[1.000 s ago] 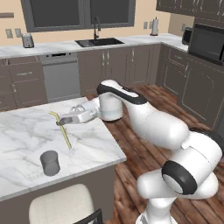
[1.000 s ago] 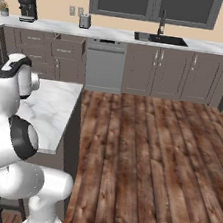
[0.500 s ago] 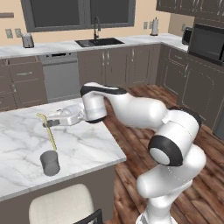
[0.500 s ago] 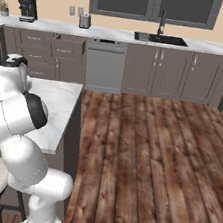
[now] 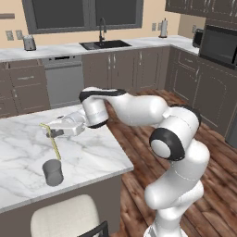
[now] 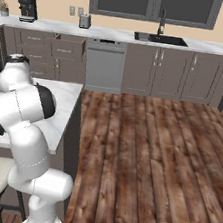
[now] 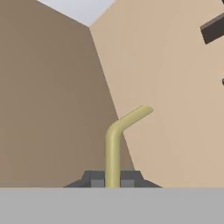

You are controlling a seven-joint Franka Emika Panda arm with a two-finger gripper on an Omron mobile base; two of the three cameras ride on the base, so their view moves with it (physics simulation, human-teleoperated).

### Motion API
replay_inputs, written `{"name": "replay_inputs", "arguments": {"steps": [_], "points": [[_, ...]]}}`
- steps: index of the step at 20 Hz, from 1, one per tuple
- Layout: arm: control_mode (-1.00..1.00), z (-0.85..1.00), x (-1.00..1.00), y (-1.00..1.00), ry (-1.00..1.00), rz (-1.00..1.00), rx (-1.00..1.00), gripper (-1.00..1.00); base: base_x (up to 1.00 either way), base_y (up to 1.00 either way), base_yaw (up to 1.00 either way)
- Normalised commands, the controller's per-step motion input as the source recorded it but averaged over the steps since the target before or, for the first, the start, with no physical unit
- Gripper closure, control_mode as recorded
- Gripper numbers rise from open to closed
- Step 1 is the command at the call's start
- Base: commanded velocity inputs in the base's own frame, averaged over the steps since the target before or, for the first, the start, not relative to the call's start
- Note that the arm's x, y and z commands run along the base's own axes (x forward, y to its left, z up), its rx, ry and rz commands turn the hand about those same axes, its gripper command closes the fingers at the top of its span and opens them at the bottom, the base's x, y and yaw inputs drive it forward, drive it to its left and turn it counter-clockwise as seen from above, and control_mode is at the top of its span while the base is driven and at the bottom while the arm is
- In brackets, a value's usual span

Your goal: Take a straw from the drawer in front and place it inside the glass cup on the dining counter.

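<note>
Item: straw (image 5: 54, 145). Thin, pale yellow, bent top end. Hangs below the jaws over the dining counter (image 5: 92, 155); long axis runs steeply down from the grip, lower end leaning slightly toward the cup. In the hand view the straw (image 7: 114, 148) rises from between the finger tips, and its bent end cants off to one side.

Item: gripper (image 5: 52, 133). Jaws closed down to a narrow slit, clamped on the straw near its bend. Hand lies roughly level, reaching out across the marble.

Item: glass cup (image 5: 53, 172). Grey tumbler, upright on the counter, below the jaws and a little to the near side. The straw's lower tip sits just above the rim; whether it has crossed the lip or hangs just outside it cannot be told from this angle.

Judgement: the coming move turns on that tip-to-rim relation; the tip must be centred over the mouth before lowering and release.
</note>
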Motion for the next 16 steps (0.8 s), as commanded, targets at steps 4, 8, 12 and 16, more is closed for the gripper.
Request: {"name": "replay_inputs", "arguments": {"steps": [4, 8, 12, 16], "points": [[-1.0, -0.09, 0.0, 0.0, -0.08, 0.06, 0.0, 1.0, 0.0, 0.0, 0.0], [-1.0, -0.08, 0.0, 0.0, -0.04, 0.04, 0.0, 1.0, 0.0, 0.0, 0.0], [-1.0, -0.12, 0.0, 0.0, -0.05, 0.02, 0.0, 1.0, 0.0, 0.0, 0.0], [-1.0, -0.2, 0.0, 0.0, -0.02, 0.0, 0.0, 1.0, 0.0, 0.0, 0.0]]}}
